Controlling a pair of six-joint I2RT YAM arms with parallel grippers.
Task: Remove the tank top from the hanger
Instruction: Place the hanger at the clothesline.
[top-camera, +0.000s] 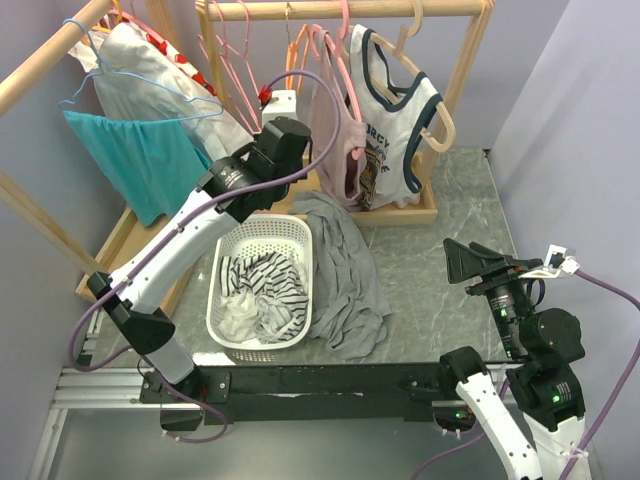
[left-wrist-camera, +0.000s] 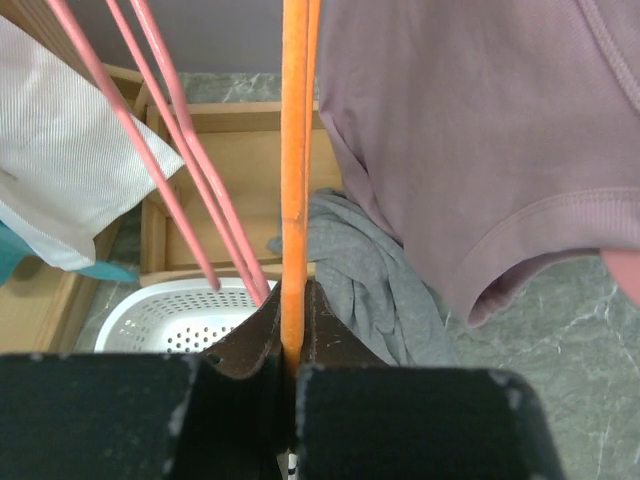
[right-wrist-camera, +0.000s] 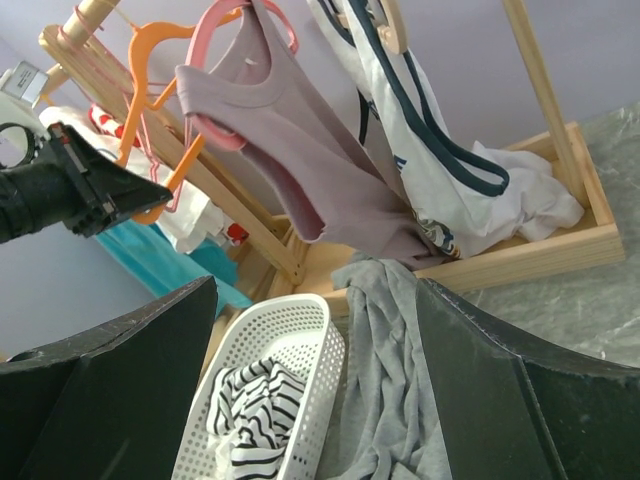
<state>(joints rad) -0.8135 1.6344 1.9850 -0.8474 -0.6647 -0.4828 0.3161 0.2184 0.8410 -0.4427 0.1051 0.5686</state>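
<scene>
My left gripper (top-camera: 285, 135) (left-wrist-camera: 290, 370) is shut on the lower bar of an orange hanger (top-camera: 297, 50) (left-wrist-camera: 296, 150) (right-wrist-camera: 150, 90) that hangs on the wooden rack; no cloth shows on that hanger. Just right of it a mauve tank top (top-camera: 335, 130) (left-wrist-camera: 480, 130) (right-wrist-camera: 300, 140) hangs on a pink hanger (right-wrist-camera: 225, 135). Below them a grey top (top-camera: 345, 270) (left-wrist-camera: 370, 270) (right-wrist-camera: 390, 370) lies crumpled over the rack's base and the table. My right gripper (top-camera: 470, 262) (right-wrist-camera: 315, 300) stands open and empty near the table's right front, apart from all garments.
A white basket (top-camera: 300, 228) holding striped cloth sits left of the grey top. A white tank top with navy trim (top-camera: 395, 110) hangs on a wooden hanger at the rack's right. Bare pink hangers (top-camera: 225, 50) and a teal garment (top-camera: 130, 155) hang at left.
</scene>
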